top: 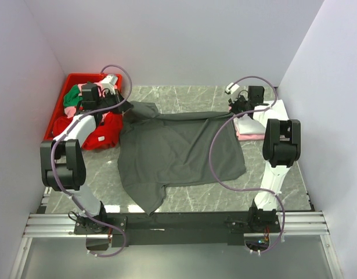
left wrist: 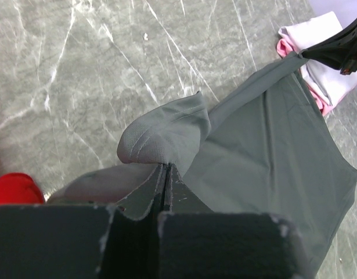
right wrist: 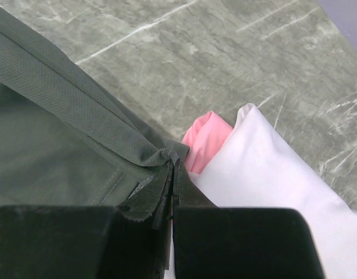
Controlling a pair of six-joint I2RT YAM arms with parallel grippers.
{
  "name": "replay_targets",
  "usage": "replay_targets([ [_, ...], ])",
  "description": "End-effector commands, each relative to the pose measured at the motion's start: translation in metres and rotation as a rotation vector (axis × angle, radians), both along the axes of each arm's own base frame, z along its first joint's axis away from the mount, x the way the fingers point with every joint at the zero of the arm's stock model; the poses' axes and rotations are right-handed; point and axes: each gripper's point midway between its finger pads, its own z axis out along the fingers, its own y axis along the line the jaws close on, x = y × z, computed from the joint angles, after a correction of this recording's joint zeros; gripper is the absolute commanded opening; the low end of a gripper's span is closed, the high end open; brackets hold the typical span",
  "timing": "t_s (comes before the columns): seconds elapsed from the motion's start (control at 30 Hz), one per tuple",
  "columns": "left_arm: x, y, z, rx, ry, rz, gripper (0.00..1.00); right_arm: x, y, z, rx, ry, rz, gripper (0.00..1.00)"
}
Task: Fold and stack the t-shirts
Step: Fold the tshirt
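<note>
A large dark grey t-shirt point(top: 178, 151) lies spread over the middle of the table. My left gripper point(top: 125, 108) is shut on its far left corner; the left wrist view shows the pinched cloth point(left wrist: 166, 136). My right gripper point(top: 235, 109) is shut on its far right corner, seen in the right wrist view point(right wrist: 161, 154). The top edge is stretched between both grippers. A folded white t-shirt point(top: 251, 125) lies on a folded pink t-shirt point(top: 248, 137) at the right; both show in the right wrist view, white point(right wrist: 271, 174) and pink point(right wrist: 206, 139).
A red plastic bin point(top: 74, 87) stands at the far left with green point(top: 71, 100) and pink cloth in it. A red t-shirt point(top: 105, 131) lies in it too, spilling over the near edge. White walls close the sides and back.
</note>
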Motion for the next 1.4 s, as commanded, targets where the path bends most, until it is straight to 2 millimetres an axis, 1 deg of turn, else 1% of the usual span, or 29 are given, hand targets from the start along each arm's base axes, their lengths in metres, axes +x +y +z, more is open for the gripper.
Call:
replay_targets([
  [0.0,-0.009,0.001,0.023,0.016,-0.066,-0.004,0.01,0.002,0.002,0.040,0.011,-0.102,0.035,0.00],
  [0.33,-0.023,0.005,0.018,0.037,-0.047,0.014,0.01,-0.006,0.000,0.039,0.007,-0.097,0.038,0.00],
  [0.5,-0.028,0.006,0.013,0.044,-0.031,0.024,0.01,-0.016,0.002,0.033,0.003,-0.068,0.064,0.00],
  [0.7,-0.026,0.009,0.004,0.050,-0.008,0.044,0.01,-0.026,0.004,0.032,-0.001,-0.060,0.082,0.00],
  [0.93,-0.023,0.011,-0.003,0.062,0.007,0.055,0.01,-0.032,0.005,0.026,0.004,-0.045,0.084,0.00],
  [1.07,-0.022,0.009,-0.009,0.079,0.013,0.058,0.01,-0.034,0.002,0.025,0.000,-0.042,0.074,0.00],
  [1.13,-0.022,0.005,-0.010,0.089,0.011,0.048,0.01,-0.034,0.003,0.026,0.003,-0.044,0.073,0.00],
  [1.17,-0.026,0.003,-0.018,0.094,0.042,0.043,0.01,-0.035,0.003,0.025,0.005,-0.042,0.074,0.00],
  [1.23,-0.027,0.004,-0.020,0.104,0.049,0.049,0.01,-0.036,0.003,0.026,0.006,-0.043,0.073,0.00],
  [1.27,-0.029,-0.005,-0.021,0.111,0.048,0.028,0.01,-0.036,0.002,0.025,0.005,-0.041,0.070,0.00],
  [1.37,-0.031,-0.007,-0.024,0.140,0.059,0.039,0.01,-0.037,0.003,0.025,0.008,-0.040,0.069,0.00],
])
